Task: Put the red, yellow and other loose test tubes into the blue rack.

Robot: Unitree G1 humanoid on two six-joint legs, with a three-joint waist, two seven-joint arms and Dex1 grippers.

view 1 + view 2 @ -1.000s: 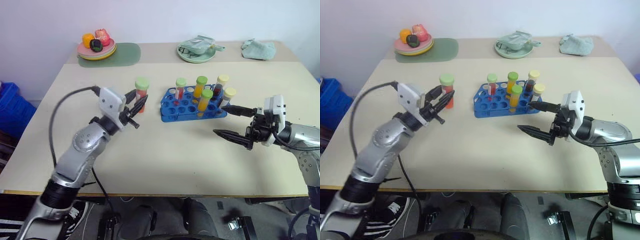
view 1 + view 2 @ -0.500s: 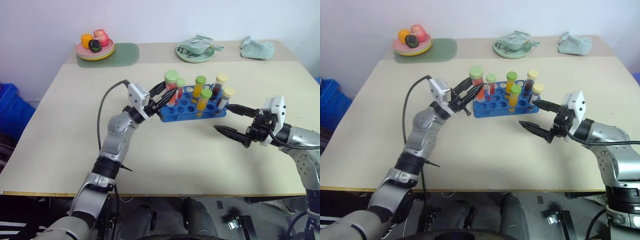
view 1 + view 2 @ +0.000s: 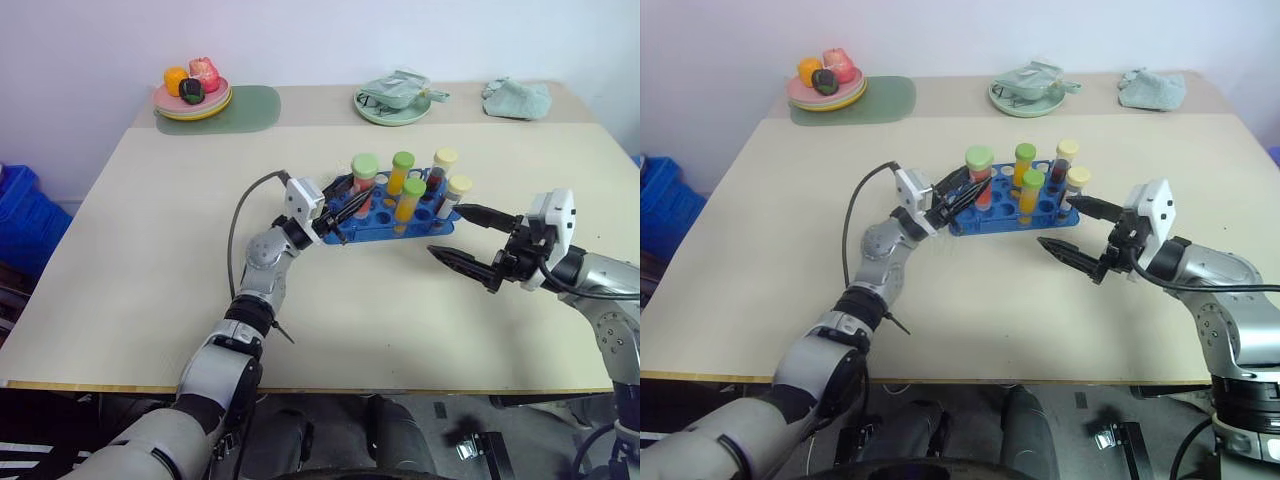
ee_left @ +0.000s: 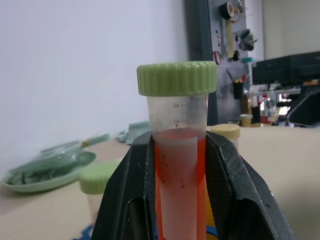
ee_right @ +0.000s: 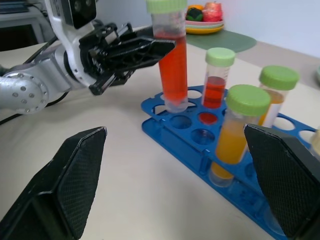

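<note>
L pincer (image 3: 962,194) is pressed onto a red tube w/ green cap (image 3: 980,176), pinched at mid-body between both black fingers (image 4: 125,200). Tube is held upright, long axis approx. vertical, cap up, base down; its base is seen at the near-left corner of the blue rack (image 3: 345,228), right at a hole there. Whether the base is already inside the hole cannot be told.

Rack is placed mid-bench (image 3: 130,260), long side running left-right. Other tubes are stood upright in it, caps up: a smaller red one w/ green cap (image 5: 216,75), an orange one w/ green cap (image 5: 239,131), another green-capped one (image 3: 401,172) farther back, and two pale-yellow-capped ones (image 3: 444,166) at the right end.

R pincer (image 3: 468,240) is spread wide, nothing between its fingers, held low over the bench just right of and nearer than the rack, tips pointed left toward it.

At the far edge: fruit plate (image 3: 192,100) far left, green dish (image 3: 392,108) centre, crumpled cloth (image 3: 516,98) far right.
</note>
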